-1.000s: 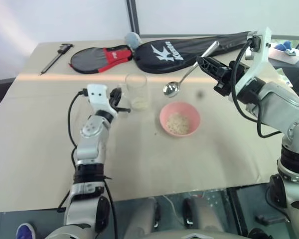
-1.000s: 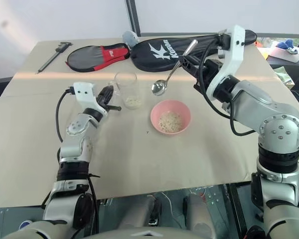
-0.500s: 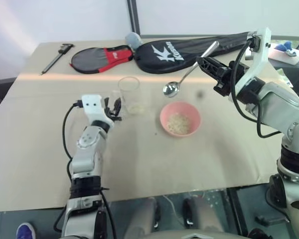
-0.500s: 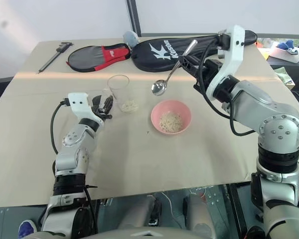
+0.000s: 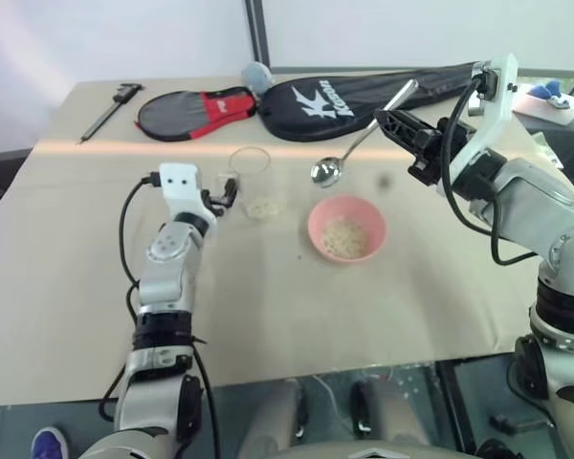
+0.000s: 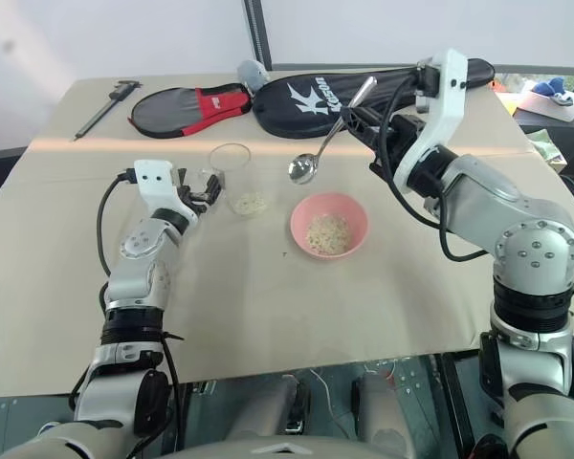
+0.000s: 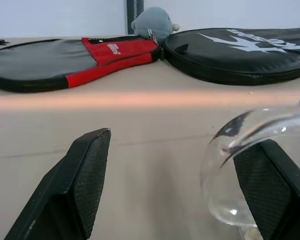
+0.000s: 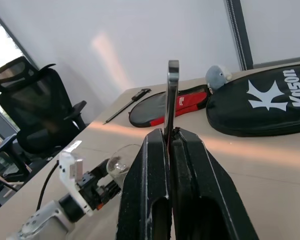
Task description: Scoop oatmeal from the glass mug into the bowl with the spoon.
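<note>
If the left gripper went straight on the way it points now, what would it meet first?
Probably the glass mug: the left gripper is open, and the mug sits just ahead, against its one finger rather than centred. Depth is unclear; past it lie the black racket covers.

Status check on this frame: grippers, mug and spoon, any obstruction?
Left gripper open beside clear glass mug. Right gripper shut on shiny silver spoon, raised above table. Oatmeal in pink bowl. Nothing in the way.

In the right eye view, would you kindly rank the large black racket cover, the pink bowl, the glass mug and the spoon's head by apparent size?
1. Black racket cover, by far the largest.
2. Pink bowl.
3. Glass mug, narrower than the bowl.
4. Spoon's head, smallest, though raised nearer the camera.
</note>
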